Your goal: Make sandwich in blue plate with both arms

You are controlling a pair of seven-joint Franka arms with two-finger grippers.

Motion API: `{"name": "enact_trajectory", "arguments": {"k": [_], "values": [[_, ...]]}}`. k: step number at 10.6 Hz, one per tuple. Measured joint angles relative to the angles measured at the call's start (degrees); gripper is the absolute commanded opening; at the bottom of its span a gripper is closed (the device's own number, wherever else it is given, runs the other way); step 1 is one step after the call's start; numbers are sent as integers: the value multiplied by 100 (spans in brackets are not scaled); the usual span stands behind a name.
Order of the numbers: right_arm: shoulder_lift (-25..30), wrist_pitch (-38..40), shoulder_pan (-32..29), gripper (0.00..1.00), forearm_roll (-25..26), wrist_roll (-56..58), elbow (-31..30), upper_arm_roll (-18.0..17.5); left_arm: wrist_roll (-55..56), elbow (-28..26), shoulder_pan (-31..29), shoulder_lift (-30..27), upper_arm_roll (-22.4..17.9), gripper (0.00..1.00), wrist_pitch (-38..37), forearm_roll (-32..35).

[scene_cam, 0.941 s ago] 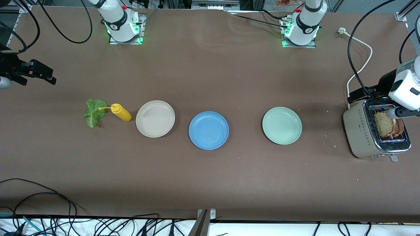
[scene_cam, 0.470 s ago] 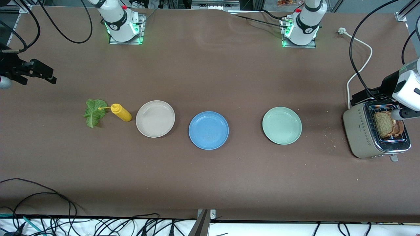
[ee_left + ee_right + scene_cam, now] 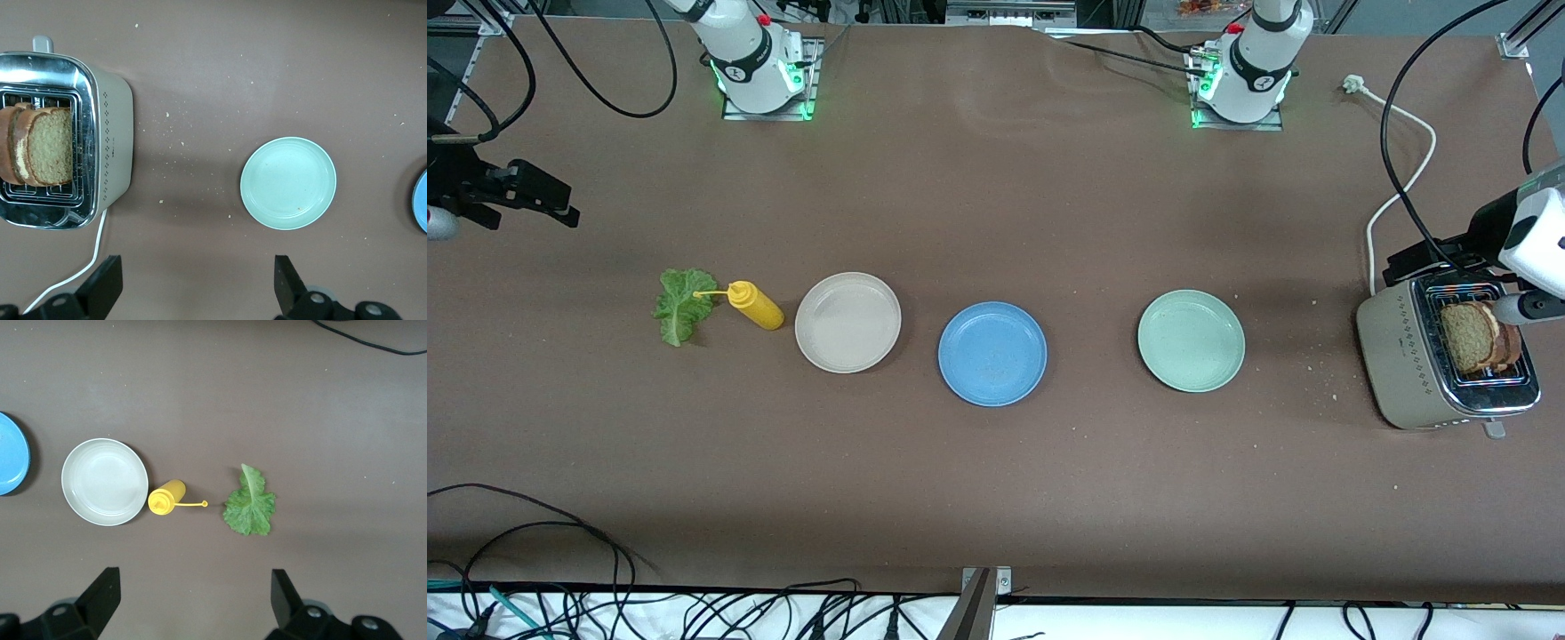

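your left gripper (image 3: 193, 293) hangs high over the toaster's (image 3: 1405, 356) end of the table, jaws wide apart and holding nothing; the two bread slices (image 3: 1476, 338) sit side by side, touching, in the toaster's slots. your right gripper (image 3: 190, 607) hangs over the table near the lettuce (image 3: 680, 307), also wide open and empty. the blue plate (image 3: 992, 354) is bare, between the beige plate (image 3: 847, 322) and the green plate (image 3: 1191, 340). watch the bread: the slices lean together, so a jaw coming down between them may pinch both or jam one against the wire cage, and a tight pull could drag the toaster. the bread may also crumble under a hard squeeze; crumbs already lie near the toaster. on the lettuce side, the yellow bottle (image 3: 754, 305) lies just beside the leaf with its nozzle over it, so a low approach could knock it rolling. the leaf lies flat and thin, so your fingers may close on nothing. mind the plates look alike in shape; drop on blue only.
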State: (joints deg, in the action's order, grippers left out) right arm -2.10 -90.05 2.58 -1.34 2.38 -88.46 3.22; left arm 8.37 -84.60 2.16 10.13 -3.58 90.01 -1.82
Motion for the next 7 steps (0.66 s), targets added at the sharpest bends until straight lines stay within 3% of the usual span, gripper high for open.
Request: {"name": "enact_trajectory", "arguments": {"k": [7], "values": [[0,-1,0,100,24,-3,0,0,-55,0,0,-1,0,100,-23,0]]}}
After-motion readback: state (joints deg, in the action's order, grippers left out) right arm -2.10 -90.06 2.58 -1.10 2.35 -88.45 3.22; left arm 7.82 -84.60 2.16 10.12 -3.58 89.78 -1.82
